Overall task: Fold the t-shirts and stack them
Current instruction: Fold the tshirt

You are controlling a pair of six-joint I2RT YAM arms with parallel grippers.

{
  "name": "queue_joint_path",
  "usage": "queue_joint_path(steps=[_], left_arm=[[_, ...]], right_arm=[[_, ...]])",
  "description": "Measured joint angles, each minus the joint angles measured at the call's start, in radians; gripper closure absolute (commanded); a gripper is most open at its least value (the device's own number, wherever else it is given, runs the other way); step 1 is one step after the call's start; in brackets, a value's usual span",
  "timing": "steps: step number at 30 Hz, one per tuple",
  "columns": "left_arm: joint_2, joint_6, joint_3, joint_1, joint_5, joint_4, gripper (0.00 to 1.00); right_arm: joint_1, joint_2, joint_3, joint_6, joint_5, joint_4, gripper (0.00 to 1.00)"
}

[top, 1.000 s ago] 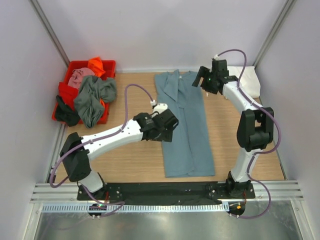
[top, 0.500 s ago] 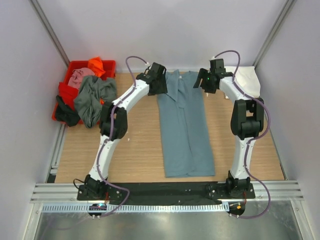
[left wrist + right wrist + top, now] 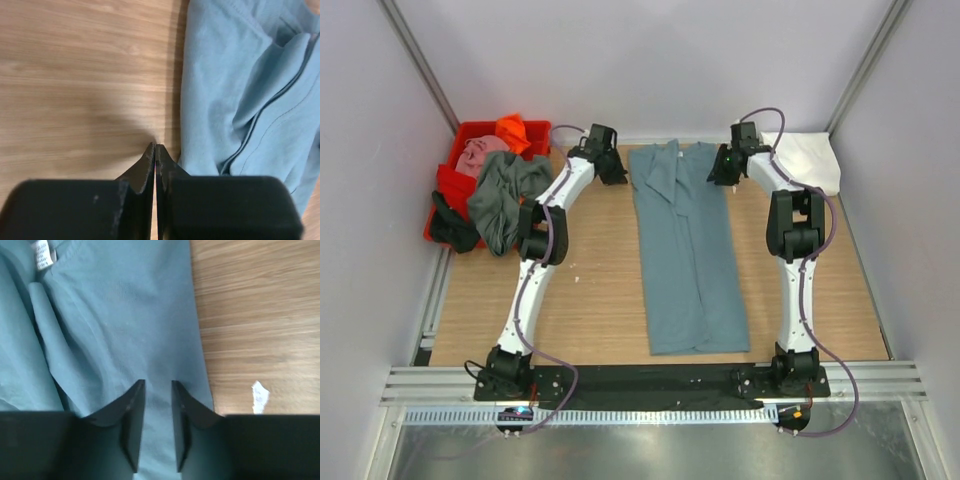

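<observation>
My left tool (image 3: pixel 155 148) and right tool (image 3: pixel 158 386) are matte black. The teal-blue t-shirt (image 3: pixel 685 250) is a plain dusty colour, and its neck label (image 3: pixel 42 254) is white with faint grey print. The surface (image 3: pixel 590 300) is pale brown wood grain. The white t-shirt (image 3: pixel 810 160) is unpatterned. The tub (image 3: pixel 447 183) is red, and in it are the grey-green t-shirt (image 3: pixel 505 195), the pink t-shirt (image 3: pixel 480 152) and the orange t-shirt (image 3: pixel 512 128).

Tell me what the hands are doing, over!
Left hand shut, empty, beside teal shirt. Right hand open over it. Shirt folded lengthwise, flat. Nothing blocking.
</observation>
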Motion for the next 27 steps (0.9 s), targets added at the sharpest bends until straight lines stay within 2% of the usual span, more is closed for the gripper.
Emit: queue_joint_path(steps=[1,4,10,11,12,13,15,16,21,23,24,27], left_arm=[[0.01,-0.003,0.006,0.006,0.013,0.008,1.0],[0.033,-0.002,0.036,0.011,0.034,0.03,1.0],[0.063,-0.001,0.082,0.029,0.059,0.042,1.0],[0.063,-0.001,0.082,0.035,0.063,0.04,0.95],[0.063,0.003,0.082,0.043,0.069,0.039,0.83],[0.063,0.004,0.082,0.051,0.08,0.041,0.52],[0.062,0.008,0.082,0.065,0.113,0.064,0.31],[0.056,0.011,0.082,0.069,0.111,0.077,0.25],[0.056,0.008,0.095,0.09,0.108,0.098,0.19],[0.078,0.007,0.137,0.1,0.103,0.089,0.2],[0.088,0.005,0.153,0.108,0.104,0.088,0.21],[0.091,0.005,0.16,0.135,0.111,0.071,0.25]], right_arm=[[0.001,0.008,-0.001,0.008,-0.012,0.007,0.78],[0.006,0.037,0.001,0.031,-0.048,0.038,0.84],[0.039,0.103,0.089,0.079,-0.093,0.063,0.87],[0.049,0.112,0.104,0.086,-0.093,0.065,0.87],[0.06,0.12,0.114,0.095,-0.092,0.069,0.87],[0.069,0.124,0.119,0.105,-0.092,0.073,0.87],[0.083,0.126,0.121,0.121,-0.09,0.077,0.86],[0.087,0.126,0.121,0.127,-0.087,0.077,0.85],[0.1,0.126,0.121,0.182,-0.08,0.073,0.85],[0.1,0.126,0.121,0.206,-0.08,0.069,0.68],[0.1,0.126,0.121,0.215,-0.08,0.069,0.52],[0.103,0.113,0.134,0.216,-0.041,0.058,0.33]])
